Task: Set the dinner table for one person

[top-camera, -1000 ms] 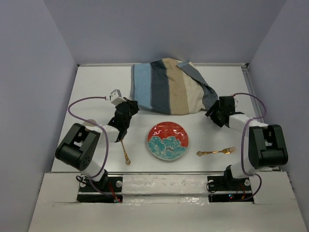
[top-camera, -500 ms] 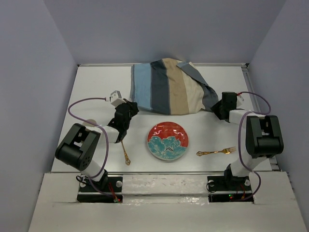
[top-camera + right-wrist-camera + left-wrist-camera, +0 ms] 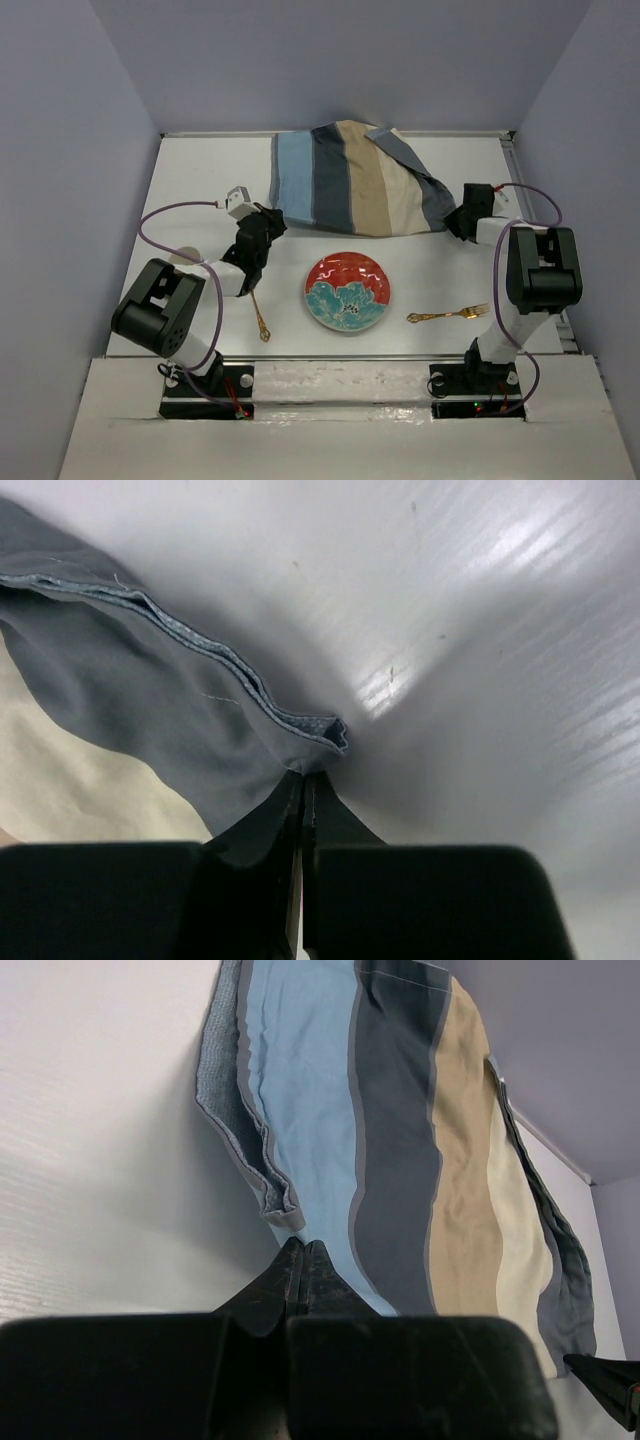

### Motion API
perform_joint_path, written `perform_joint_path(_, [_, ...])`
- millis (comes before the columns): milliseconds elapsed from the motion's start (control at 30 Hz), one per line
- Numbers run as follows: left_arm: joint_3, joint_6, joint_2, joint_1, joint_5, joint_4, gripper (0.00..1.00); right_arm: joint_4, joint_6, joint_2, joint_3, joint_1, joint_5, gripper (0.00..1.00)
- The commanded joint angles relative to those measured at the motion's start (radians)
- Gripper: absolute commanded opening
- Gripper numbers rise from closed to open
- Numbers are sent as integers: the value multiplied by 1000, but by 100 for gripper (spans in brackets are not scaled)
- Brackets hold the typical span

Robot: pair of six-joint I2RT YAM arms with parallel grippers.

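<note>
The striped cloth mat [image 3: 350, 180] lies rumpled at the back of the white dinner table [image 3: 200, 180]. My left gripper [image 3: 270, 221] is at the mat's near left corner; in the left wrist view it [image 3: 303, 1246] is shut, its tips pinching the light blue corner hem [image 3: 285, 1210]. At the mat's near right corner is my right gripper [image 3: 452, 224]; its wrist view shows it [image 3: 302, 774] shut on the grey corner [image 3: 300, 735], which puckers at the tips. A red and teal plate [image 3: 347, 291] sits in front of the mat.
A gold spoon [image 3: 260, 320] lies left of the plate, beside the left arm. A gold fork [image 3: 448, 315] lies right of the plate, near the right arm's base. Grey walls close in the table on three sides.
My right gripper has swung back and to the right onto the mat's near right corner and shut on it. The left gripper has held still.
</note>
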Motion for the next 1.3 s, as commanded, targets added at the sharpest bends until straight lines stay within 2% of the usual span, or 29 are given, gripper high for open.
perform_joint_path(0, [-4, 34, -49, 1, -58, 71, 0, -29, -49, 27, 30, -14, 0, 0])
perform_joint_path(100, [6, 35, -54, 1, -58, 64, 0, -20, -80, -13, 22, -14, -6, 0])
perform_joint_path(233, [57, 38, -101, 1, -53, 23, 0, -9, -161, -209, -4, -14, -16, 0])
perform_joint_path(300, [115, 49, -135, 1, -56, -6, 0, -26, -192, -362, 10, -14, -32, 0])
perform_joint_path(400, [205, 90, -235, 1, -58, -69, 0, -139, -252, -541, 94, -14, -55, 0])
perform_joint_path(567, [333, 144, -471, 3, -76, -172, 0, -282, -347, -689, 345, -14, -103, 0])
perform_joint_path(700, [426, 165, -583, 1, -35, -228, 0, -375, -381, -721, 523, -14, -169, 0])
perform_joint_path(867, [494, 182, -644, 3, -16, -258, 0, -408, -376, -749, 594, -14, -221, 0])
perform_joint_path(1133, [554, 236, -523, 13, -56, -298, 0, -394, -381, -613, 624, -14, -246, 0])
perform_joint_path(1267, [597, 207, -433, 85, 14, -311, 0, -351, -371, -519, 634, -14, -276, 0])
